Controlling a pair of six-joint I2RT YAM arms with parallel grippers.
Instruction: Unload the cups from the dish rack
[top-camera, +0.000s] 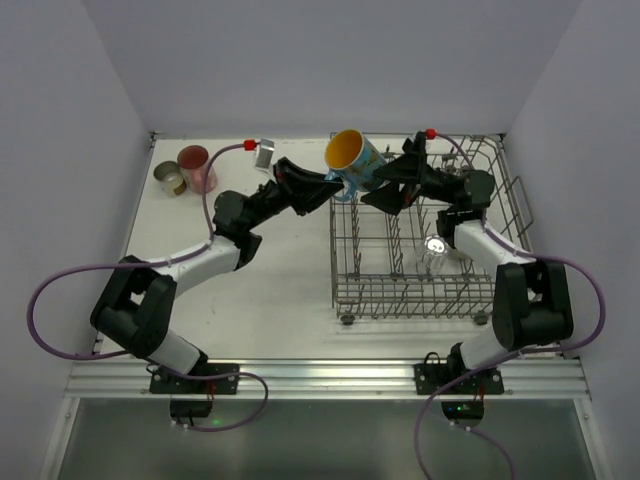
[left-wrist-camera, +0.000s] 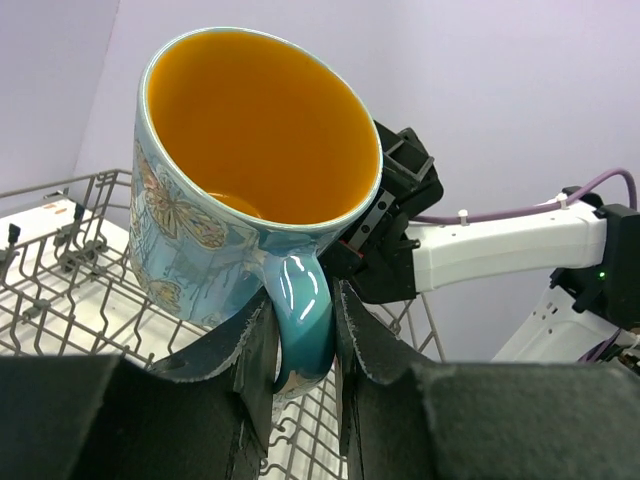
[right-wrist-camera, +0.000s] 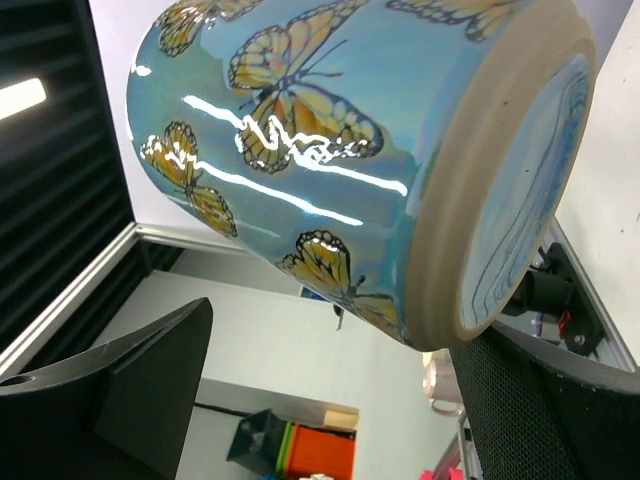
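Upper centre: left gripper (left-wrist-camera: 302, 335) clamped on blue mug (left-wrist-camera: 190, 250) handle, right gripper (top-camera: 386, 188) jaws apart; judge right should back clear before mug swings off dish rack (top-camera: 400, 296).

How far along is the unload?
Done: a tan cup and a pink mug stand on the table's far left. In hand: the blue butterfly mug, pinched by its handle in the left gripper over the dish rack; the right gripper is open around it. Left: a glass tumbler in the rack.
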